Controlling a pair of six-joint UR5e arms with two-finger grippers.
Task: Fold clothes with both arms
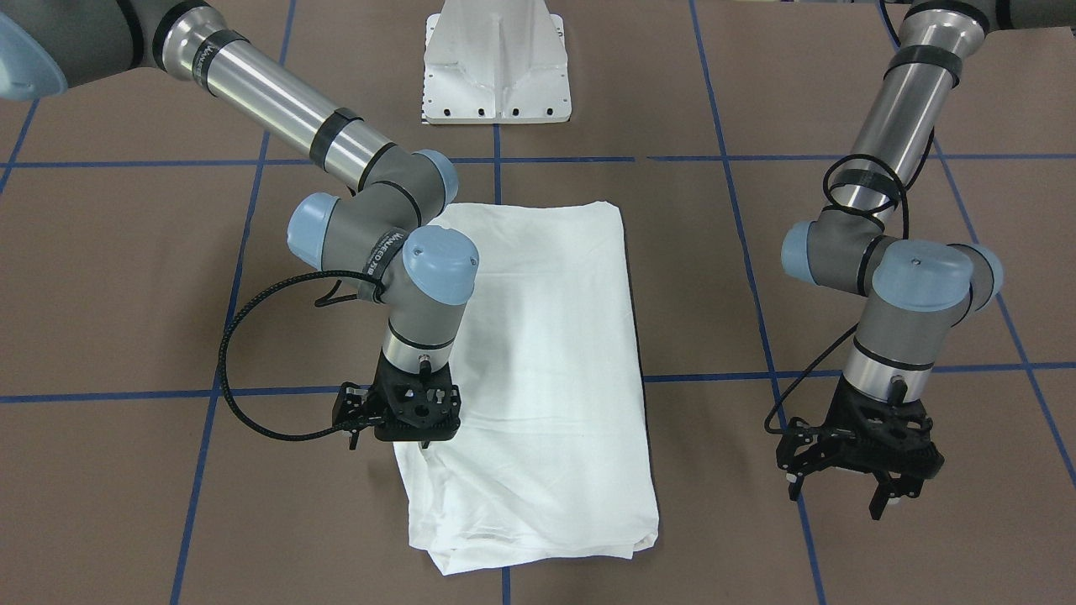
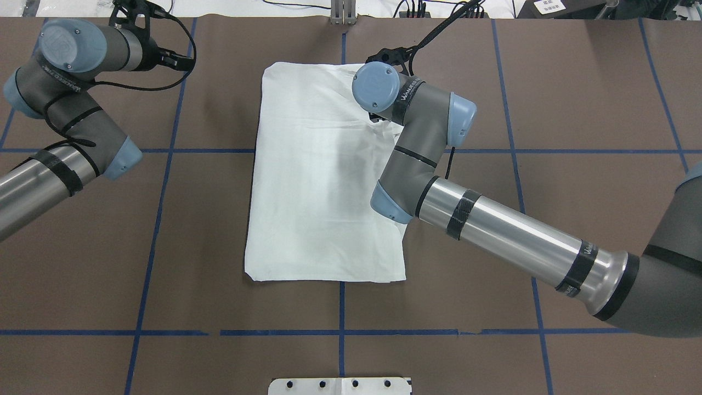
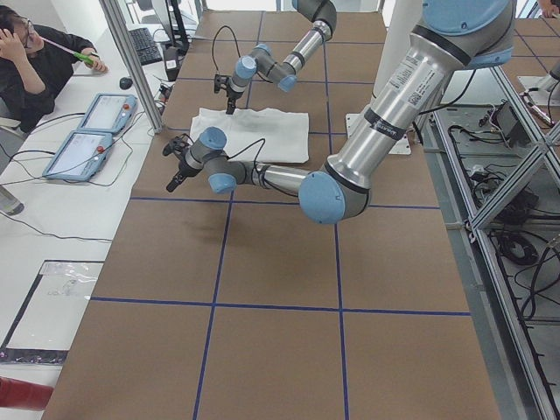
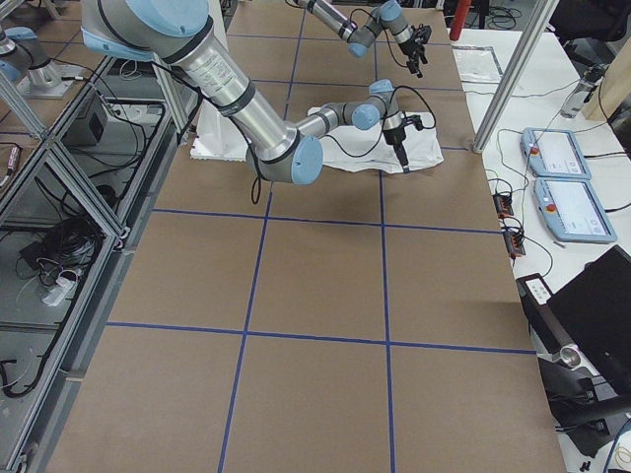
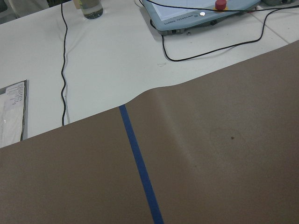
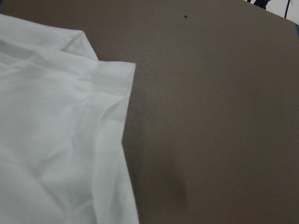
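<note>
Presently T-shirt [image 1: 546, 353] lies folded lengthwise; left claw [image 1: 836, 494] hangs wide; right claw [image 1: 410, 420] over its edge, spread wide; crosswise fold seemingly next.

On the counter [image 1: 126, 294] there is one folded white T-shirt [image 1: 538, 336] and one white metal pedestal [image 1: 496, 67]. Two robot arms reach over the counter, the left arm [image 1: 899, 126] and the right arm [image 1: 277, 109]. Beside the counter are two teach pendants [image 3: 105, 112] and one person [image 3: 35, 70].

The T-shirt [image 1: 546, 353] lies on the table [image 1: 126, 294], right gripper [image 1: 397, 439] over its right edge, left gripper [image 1: 837, 499] well apart leftward.
</note>
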